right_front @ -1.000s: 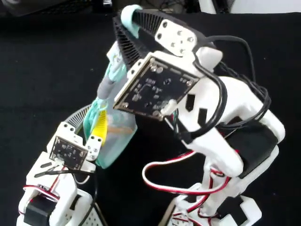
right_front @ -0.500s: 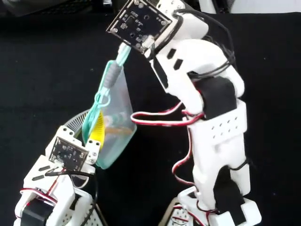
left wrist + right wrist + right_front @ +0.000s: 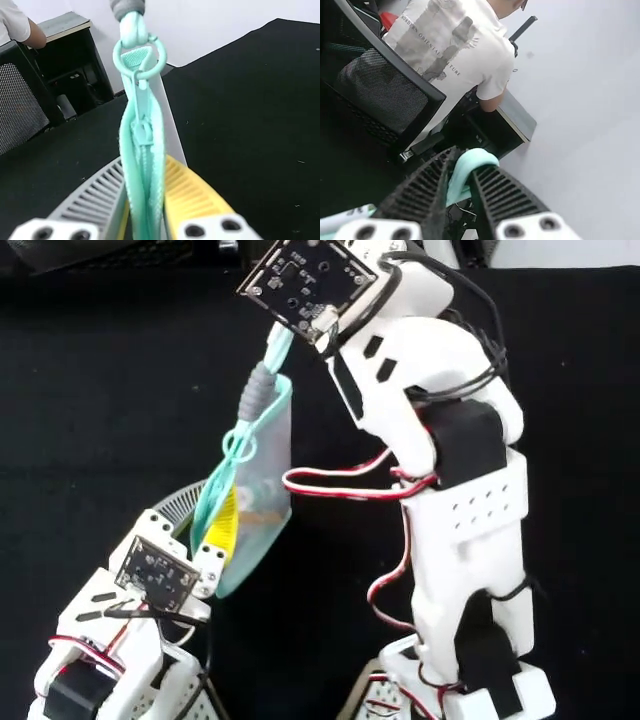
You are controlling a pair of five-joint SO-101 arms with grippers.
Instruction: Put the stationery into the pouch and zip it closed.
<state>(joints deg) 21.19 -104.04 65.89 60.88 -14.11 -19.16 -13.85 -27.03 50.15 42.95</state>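
Black matte table — left tool pinches translucent pouch, right tool clamps its mint strap.

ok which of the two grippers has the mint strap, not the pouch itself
The right gripper, at the top, is shut on the mint strap. The left gripper, with its yellow finger, clamps the pouch itself lower down.

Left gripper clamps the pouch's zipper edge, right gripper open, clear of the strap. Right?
No: the right gripper is shut on the mint strap, per the right wrist view. The left gripper does clamp the pouch at its zipper edge.
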